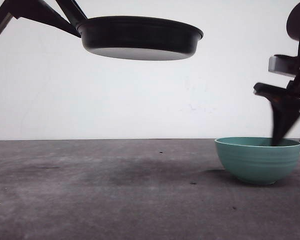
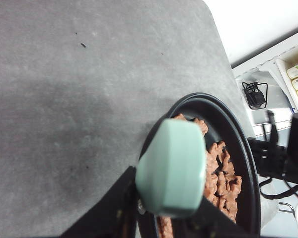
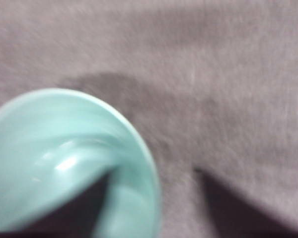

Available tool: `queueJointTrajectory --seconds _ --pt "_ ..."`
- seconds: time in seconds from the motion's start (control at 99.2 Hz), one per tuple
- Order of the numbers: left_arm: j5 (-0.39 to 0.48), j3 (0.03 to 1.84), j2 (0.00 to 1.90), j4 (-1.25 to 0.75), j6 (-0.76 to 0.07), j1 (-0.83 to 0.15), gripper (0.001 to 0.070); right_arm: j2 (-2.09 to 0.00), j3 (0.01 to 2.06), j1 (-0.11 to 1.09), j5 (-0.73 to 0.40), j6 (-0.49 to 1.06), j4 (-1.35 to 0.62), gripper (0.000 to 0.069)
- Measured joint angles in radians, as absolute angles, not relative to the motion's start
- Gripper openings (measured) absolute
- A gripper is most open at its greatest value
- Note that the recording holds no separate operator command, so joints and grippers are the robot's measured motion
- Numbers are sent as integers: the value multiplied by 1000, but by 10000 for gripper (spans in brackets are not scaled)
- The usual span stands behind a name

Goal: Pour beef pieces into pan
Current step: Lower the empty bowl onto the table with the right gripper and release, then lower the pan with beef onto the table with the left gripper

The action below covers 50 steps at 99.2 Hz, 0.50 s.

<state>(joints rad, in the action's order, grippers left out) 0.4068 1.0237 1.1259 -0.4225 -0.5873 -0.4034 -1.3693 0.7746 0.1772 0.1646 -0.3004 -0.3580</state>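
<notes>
grey table point(image 1: 90, 200); teal bowl point(image 1: 258, 160) resting on it

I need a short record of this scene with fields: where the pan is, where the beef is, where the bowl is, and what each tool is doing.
pan: pan held in the air above the table, roughly level
beef: beef pieces lie inside the pan
bowl: teal bowl stands on the table at the right, looks empty
left tool: left tool shut on the pan's mint-green handle
right tool: right tool, blurred, one finger reaching inside the bowl's rim
</notes>
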Motion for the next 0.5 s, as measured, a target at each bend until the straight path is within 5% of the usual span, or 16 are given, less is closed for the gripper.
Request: queueJointTrajectory --seconds 0.111,0.252,0.303,0.444,0.504 --pt "410 1024 1135 -411 -582 -401 59 -1298 778 177 207 -339 -323 650" --pt "438 1026 1208 -389 -561 -370 59 -1156 848 178 210 -382 -335 677" --pt "445 1026 1251 -385 -550 -357 59 -1093 890 181 215 -395 -349 599" --pt "453 1026 1386 -362 -505 -340 59 -893 997 214 235 -387 -402 171" --pt "480 1026 1441 -330 -494 -341 59 -827 1030 228 236 -374 -439 74"
